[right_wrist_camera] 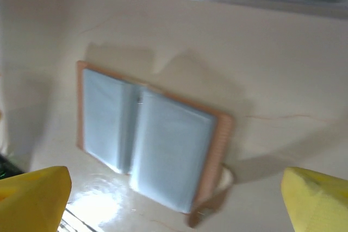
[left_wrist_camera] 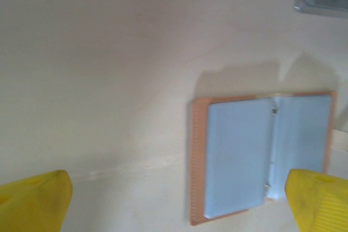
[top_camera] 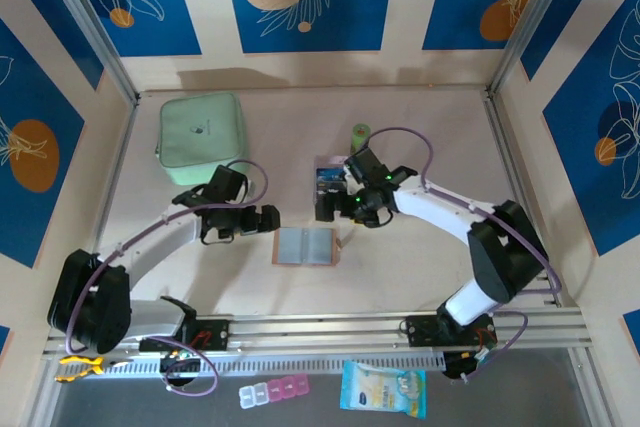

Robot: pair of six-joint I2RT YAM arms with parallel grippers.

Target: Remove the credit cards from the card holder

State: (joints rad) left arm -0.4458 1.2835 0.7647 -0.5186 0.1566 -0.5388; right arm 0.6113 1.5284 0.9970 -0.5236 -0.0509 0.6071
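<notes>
On the left gripper [left_wrist_camera: 175, 204] the yellow fingers [left_wrist_camera: 33, 198] are spread wide with nothing between them. I've got the same on the right gripper [right_wrist_camera: 175, 199], fingers wide apart and holding nothing. Both wrist cams look down on the card holder [top_camera: 304, 245]. It lies flat open on the table [top_camera: 430, 127] between the two arms, with a tan rim and two grey-blue pockets facing up. There's one holder. The dark credit cards [top_camera: 328, 185] sit in a small pile just beyond it, right by the right gripper. I can't count them from here.
</notes>
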